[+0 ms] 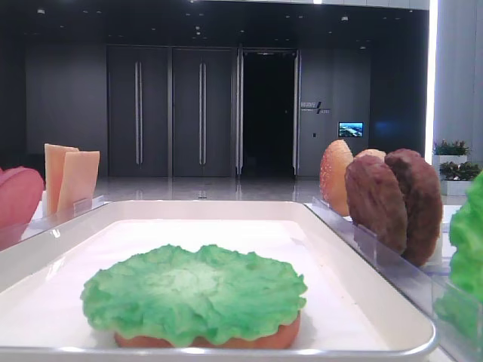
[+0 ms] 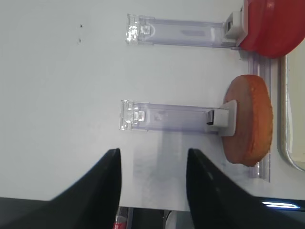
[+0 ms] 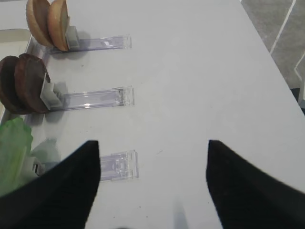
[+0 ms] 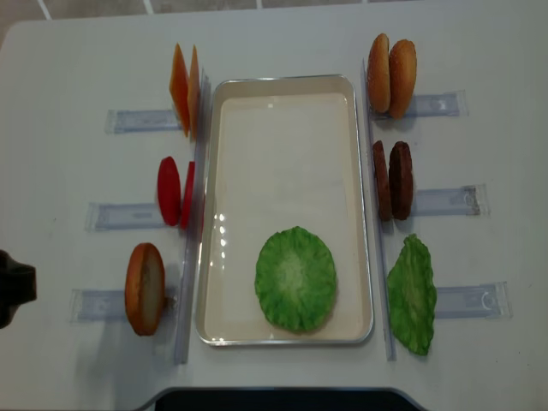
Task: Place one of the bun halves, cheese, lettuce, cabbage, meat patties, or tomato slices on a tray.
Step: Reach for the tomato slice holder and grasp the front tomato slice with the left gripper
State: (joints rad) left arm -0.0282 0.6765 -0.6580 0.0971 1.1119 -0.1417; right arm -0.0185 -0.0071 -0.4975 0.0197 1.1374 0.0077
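Observation:
On the white tray [image 4: 282, 94] a round lettuce leaf [image 4: 295, 278] lies flat over a bun half [image 1: 207, 341]. Left of the tray, cheese [image 4: 184, 90], tomato slices [image 4: 175, 190] and one bun half [image 4: 144, 288] stand on edge in clear racks. To its right stand two bun halves [image 4: 391, 75], two meat patties [image 4: 392, 180] and a second green leaf [image 4: 412, 294], lettuce or cabbage. My left gripper [image 2: 153, 155] hangs open and empty over the table, short of the bun half [image 2: 250, 119]. My right gripper [image 3: 153, 143] is open and empty, right of the patties [image 3: 24, 83].
Clear plastic rack rails [image 4: 449, 201] run outward from the food on both sides. The table's front edge [image 2: 152, 202] lies just under the left gripper. A dark part of the left arm [image 4: 13, 291] shows at the overhead view's left border.

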